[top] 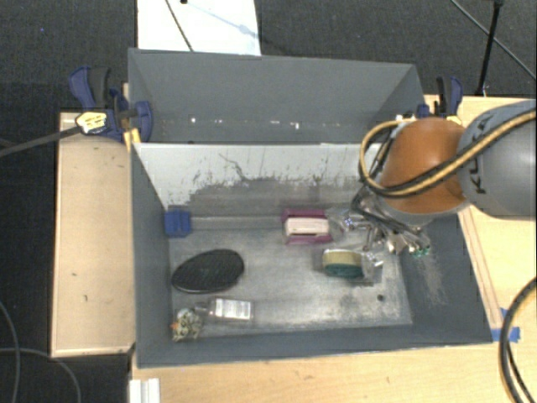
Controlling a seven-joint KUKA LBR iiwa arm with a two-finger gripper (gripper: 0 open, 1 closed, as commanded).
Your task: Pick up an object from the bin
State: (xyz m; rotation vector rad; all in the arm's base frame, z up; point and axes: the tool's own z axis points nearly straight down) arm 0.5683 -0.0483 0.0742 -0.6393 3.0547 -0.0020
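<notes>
Dark carpet lies round a pale wooden tabletop (92, 250), and on it stands the grey bin (277, 99) I am working in. I place everything from the pink box (306, 227), which sits about mid-floor.

Nearest to me, well left of and in front of the box, a silver packet (228, 310) lies flat, with a small tangle of bits (186, 326) touching its left end. A step further in, still left of the box, a black oval disc (207, 270) rests on the floor, apart from the packet.

Just right of the box and slightly nearer to me lies a flat green piece (341, 264) with a pale top. The gripper (369, 259) is down at its right edge, metal close against it. I cannot tell whether the fingers are wide or narrow, nor whether they are round the piece.

Level with the box, far to its left, a blue block (177, 222) sits against the bin's wall. Above and right of the box I see the arm's orange cover (424, 162), with cables looped over it.
</notes>
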